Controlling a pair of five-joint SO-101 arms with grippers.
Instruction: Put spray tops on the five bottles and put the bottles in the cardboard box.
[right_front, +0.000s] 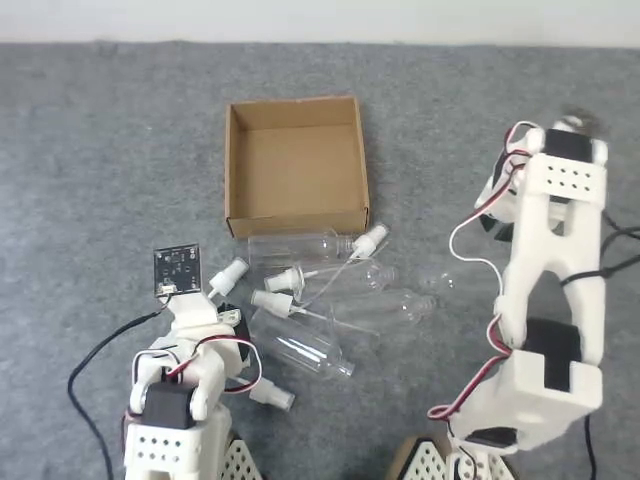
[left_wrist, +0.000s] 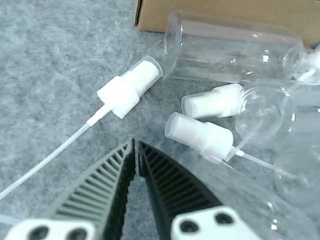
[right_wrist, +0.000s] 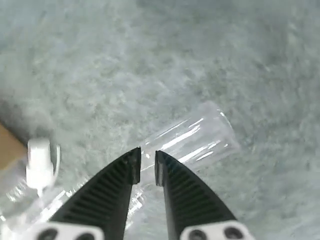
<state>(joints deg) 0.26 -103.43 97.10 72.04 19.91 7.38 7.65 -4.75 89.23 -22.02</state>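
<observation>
We note the cardboard box (right_front: 231, 160) holds nothing. The clear bottles (right_front: 300, 345) lie on their sides in a loose heap on the grey mat just in front of it, between the two arms. Several spray tops (left_wrist: 130, 89) lie loose among them, dip tubes bare. One top (right_front: 370, 240) sits at a bottle's neck near the box corner; we cannot tell if it is fitted. Left gripper (left_wrist: 135, 146): jaws practically closed, nothing between them, tip just short of the loose tops. Right gripper (right_wrist: 147, 159): parted by a crack, empty, above one bare bottle (right_wrist: 200, 135). We judge the task barely begun: capping and boxing are nearly all left.
</observation>
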